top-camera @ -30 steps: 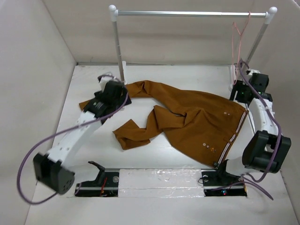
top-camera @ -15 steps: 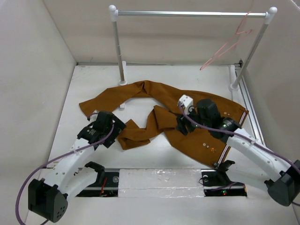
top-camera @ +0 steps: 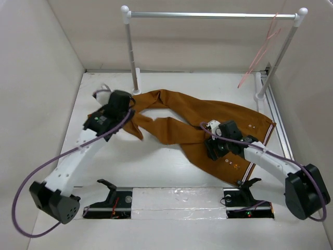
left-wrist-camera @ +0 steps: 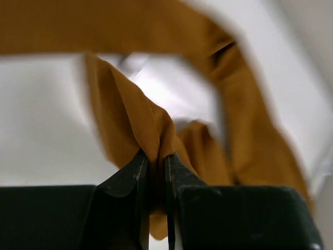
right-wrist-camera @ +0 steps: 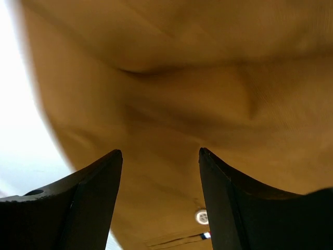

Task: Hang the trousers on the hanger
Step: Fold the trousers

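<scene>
The rust-brown trousers (top-camera: 208,117) lie spread across the table, their striped waistband at the right (top-camera: 264,141). My left gripper (top-camera: 128,115) is at the back left, shut on a bunched fold of a trouser leg (left-wrist-camera: 140,125); in the left wrist view the cloth sits pinched between the two black fingers (left-wrist-camera: 132,172) of that gripper (left-wrist-camera: 156,156). My right gripper (top-camera: 212,150) hovers low over the seat of the trousers (right-wrist-camera: 197,88) with its jaws open and nothing between them (right-wrist-camera: 160,152); a light button (right-wrist-camera: 202,216) shows below. The pink hanger (top-camera: 258,52) hangs tilted from the rail's right end.
A silver rail (top-camera: 208,15) on white posts (top-camera: 131,57) spans the back of the table. Beige walls close in the left, back and right. The arm bases (top-camera: 114,200) sit at the near edge. A metal track (top-camera: 276,120) runs along the right side.
My left gripper closed on the end of the trouser leg and carried it from the front left toward the back left. The right gripper moved a long way from the back right, nearer and toward the middle. The hanger swung down.
</scene>
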Controlling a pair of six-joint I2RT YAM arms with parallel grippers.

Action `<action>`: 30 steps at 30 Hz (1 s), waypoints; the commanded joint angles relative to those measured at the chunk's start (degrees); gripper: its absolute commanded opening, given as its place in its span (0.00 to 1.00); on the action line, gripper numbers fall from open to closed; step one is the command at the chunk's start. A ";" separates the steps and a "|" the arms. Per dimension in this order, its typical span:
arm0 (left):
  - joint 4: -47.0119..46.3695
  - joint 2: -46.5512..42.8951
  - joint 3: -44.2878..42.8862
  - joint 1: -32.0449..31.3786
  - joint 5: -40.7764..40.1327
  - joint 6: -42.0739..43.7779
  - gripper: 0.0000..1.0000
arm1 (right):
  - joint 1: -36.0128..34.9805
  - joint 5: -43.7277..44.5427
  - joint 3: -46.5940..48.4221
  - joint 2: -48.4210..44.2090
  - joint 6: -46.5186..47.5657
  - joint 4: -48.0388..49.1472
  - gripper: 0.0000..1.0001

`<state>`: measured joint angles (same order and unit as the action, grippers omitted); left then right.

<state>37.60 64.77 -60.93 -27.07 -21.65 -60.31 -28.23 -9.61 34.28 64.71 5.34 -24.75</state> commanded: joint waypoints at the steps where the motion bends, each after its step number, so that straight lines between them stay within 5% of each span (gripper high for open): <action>1: 12.99 -5.53 -15.17 -0.53 -13.59 7.92 0.00 | 3.35 -2.69 -1.23 1.91 0.37 3.48 0.66; 7: 27.50 -3.52 -20.20 -0.53 -18.78 12.94 0.00 | 6.86 -4.19 -2.29 1.82 -0.34 3.49 0.67; 9: 27.52 -4.90 -15.92 -0.53 -15.45 11.99 0.10 | 8.18 -6.30 -3.08 1.83 -0.16 3.48 0.67; 12: 27.61 -12.35 -5.90 -0.53 -14.74 4.43 0.08 | 10.91 -7.44 -2.91 -1.14 -0.25 1.91 0.67; 17: 27.52 -24.33 -4.81 10.97 -17.70 5.81 0.02 | 14.61 -8.85 1.39 -10.20 0.98 -7.05 0.68; 21: 27.35 -23.30 -10.61 13.62 -21.85 8.02 0.00 | 15.84 -6.66 4.82 -14.60 0.90 -12.42 0.68; 22: 26.82 -22.33 -11.31 13.62 -22.73 8.37 0.03 | 16.36 -6.74 5.09 -15.13 0.90 -11.90 0.66; 26: 19.55 -17.32 -13.34 13.62 -24.24 13.80 0.00 | 16.36 -10.60 6.75 -14.53 2.47 -9.53 0.18; 28: 19.95 -14.07 -13.78 13.62 -23.27 13.56 0.03 | 15.14 -9.47 8.34 -13.03 3.70 -12.23 0.17; 30: 23.03 -12.22 -11.08 13.62 -23.52 9.36 0.17 | 15.13 -6.06 10.36 -11.98 4.58 -13.65 0.34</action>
<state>60.90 49.82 -73.43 -13.76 -42.13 -49.56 -12.49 -17.50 40.53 51.83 7.60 -36.01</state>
